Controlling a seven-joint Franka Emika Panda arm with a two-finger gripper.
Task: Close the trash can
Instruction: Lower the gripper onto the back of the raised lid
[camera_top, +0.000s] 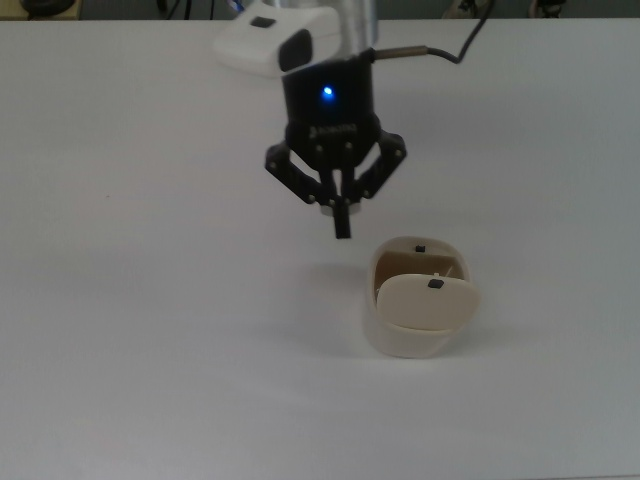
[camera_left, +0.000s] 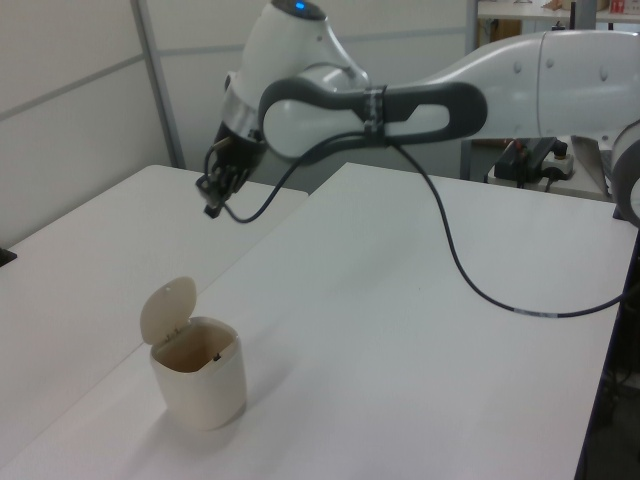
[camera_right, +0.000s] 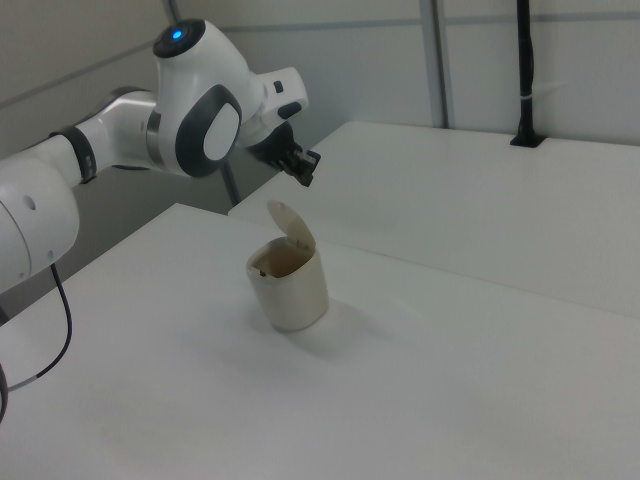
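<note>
The cream-beige trash can (camera_top: 405, 342) stands on the white table with its swing lid (camera_top: 428, 300) tipped up and the inside showing. In the left view the trash can (camera_left: 200, 385) has its lid (camera_left: 167, 310) upright at the rear rim. My gripper (camera_top: 343, 230) hangs in the air just to the top view's upper left of the can, fingers together and pointing down, holding nothing. The gripper (camera_left: 211, 209) is well above the can in the left view, and in the right view the gripper (camera_right: 308, 180) sits a little above the raised lid (camera_right: 292, 226).
The white table (camera_top: 150, 350) spreads around the can on all sides. A black cable (camera_left: 470, 280) trails from the arm over the table. A seam between two tabletops (camera_left: 260, 250) runs past the can in the left view.
</note>
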